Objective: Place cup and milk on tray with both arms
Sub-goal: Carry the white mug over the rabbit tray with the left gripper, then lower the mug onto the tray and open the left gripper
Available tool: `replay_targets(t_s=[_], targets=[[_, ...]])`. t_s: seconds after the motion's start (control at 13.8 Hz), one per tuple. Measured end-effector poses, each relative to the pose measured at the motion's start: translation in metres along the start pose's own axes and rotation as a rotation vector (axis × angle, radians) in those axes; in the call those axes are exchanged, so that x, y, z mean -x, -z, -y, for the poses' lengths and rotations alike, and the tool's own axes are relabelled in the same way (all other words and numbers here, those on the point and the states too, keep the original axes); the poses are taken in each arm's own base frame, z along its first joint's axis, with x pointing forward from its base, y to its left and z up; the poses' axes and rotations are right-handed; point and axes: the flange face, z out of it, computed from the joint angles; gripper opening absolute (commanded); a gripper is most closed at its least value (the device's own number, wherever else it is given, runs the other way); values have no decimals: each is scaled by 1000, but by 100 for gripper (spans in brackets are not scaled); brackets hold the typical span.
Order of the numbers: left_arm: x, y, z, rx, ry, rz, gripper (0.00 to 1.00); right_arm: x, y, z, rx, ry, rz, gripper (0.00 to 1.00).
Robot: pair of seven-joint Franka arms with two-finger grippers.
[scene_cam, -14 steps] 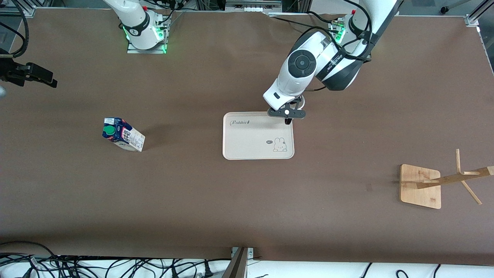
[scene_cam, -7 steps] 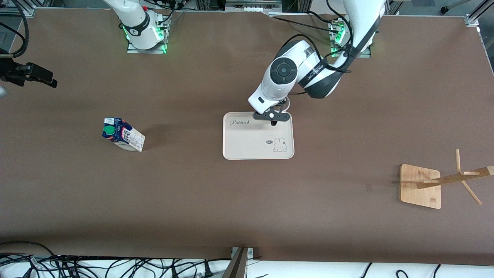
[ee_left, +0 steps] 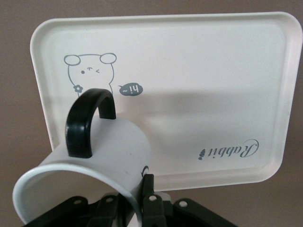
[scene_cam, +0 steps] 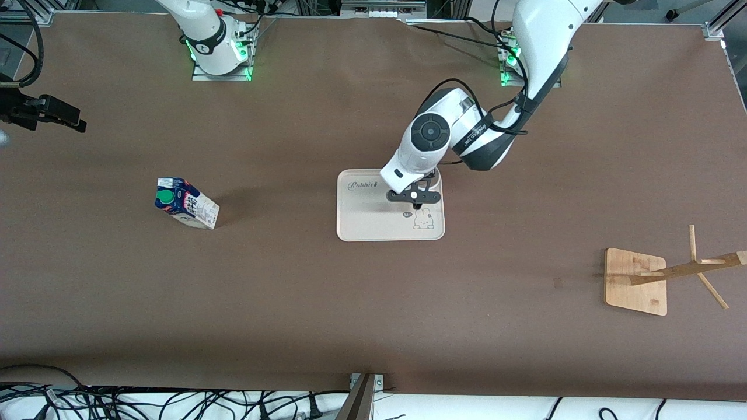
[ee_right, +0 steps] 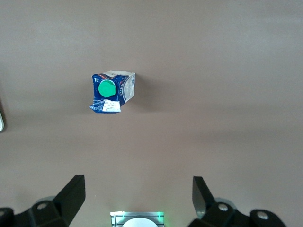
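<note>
White cup (ee_left: 94,161) is hanging over the tray (scene_cam: 362,224), the left gripper (scene_cam: 415,199) clamping its rim. Right gripper (ee_right: 137,191) is waiting with fingers spread, high over the desk near the milk (scene_cam: 185,203).

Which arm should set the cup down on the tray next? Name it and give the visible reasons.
Left. The left gripper is shut on the cup directly over the tray. The right gripper waits open high above the milk.
</note>
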Motion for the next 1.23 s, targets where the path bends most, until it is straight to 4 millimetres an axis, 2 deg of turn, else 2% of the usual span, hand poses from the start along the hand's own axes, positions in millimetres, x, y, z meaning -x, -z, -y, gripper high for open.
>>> replay_targets(t_s=[0.73,0.87,1.23], targets=[[-15,-18,2,-21,-23,-42,2,0,0,0,0,0,0,100],[-14,-18,0,-26,-31,-49,99,0,0,0,0,0,0,100],[-22,-26,6,-50,-43,-74,100,0,0,0,0,0,0,100]])
